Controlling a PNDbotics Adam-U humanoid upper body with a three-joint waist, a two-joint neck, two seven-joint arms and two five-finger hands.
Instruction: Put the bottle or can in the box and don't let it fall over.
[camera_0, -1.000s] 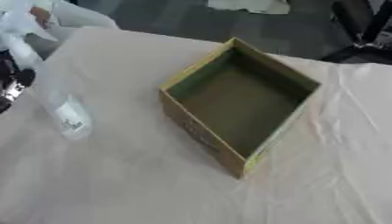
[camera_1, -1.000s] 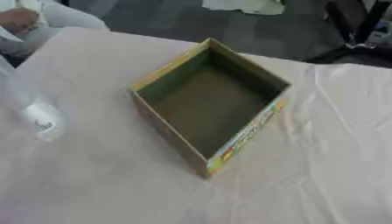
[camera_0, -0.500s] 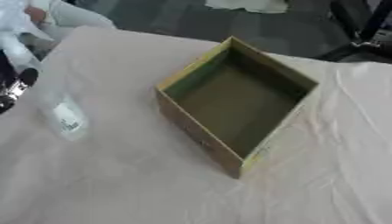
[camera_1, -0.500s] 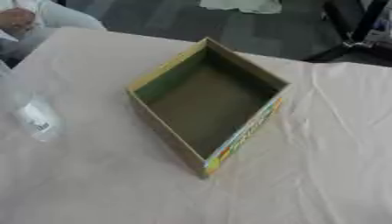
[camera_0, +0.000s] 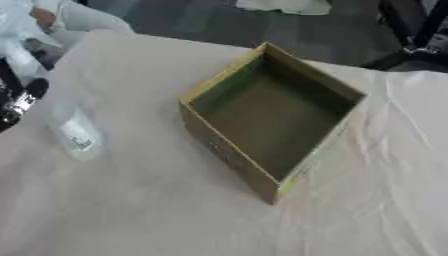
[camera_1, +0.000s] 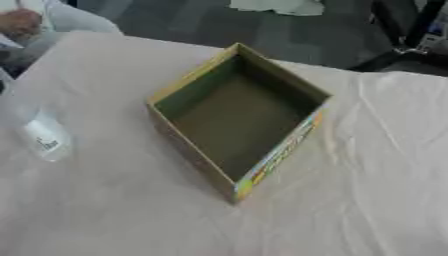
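Clear bottle (camera_0: 77, 134) is being kept upright on the table cloth (camera_0: 157, 210), well left of the open box (camera_0: 271, 117), same place as a second ago. Box is sitting empty; the small frame shift is being read as head motion. Left hand (camera_0: 19, 97) is being seen at the left edge, just beside the bottle; its finger state cannot be told. Right hand is not being shown. Grasp is being judged as not yet made.

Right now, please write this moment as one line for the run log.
bottle: clear, on table, left of box | box: open, empty | left robot hand: at left edge near bottle, grip unclear | right robot hand: not visible
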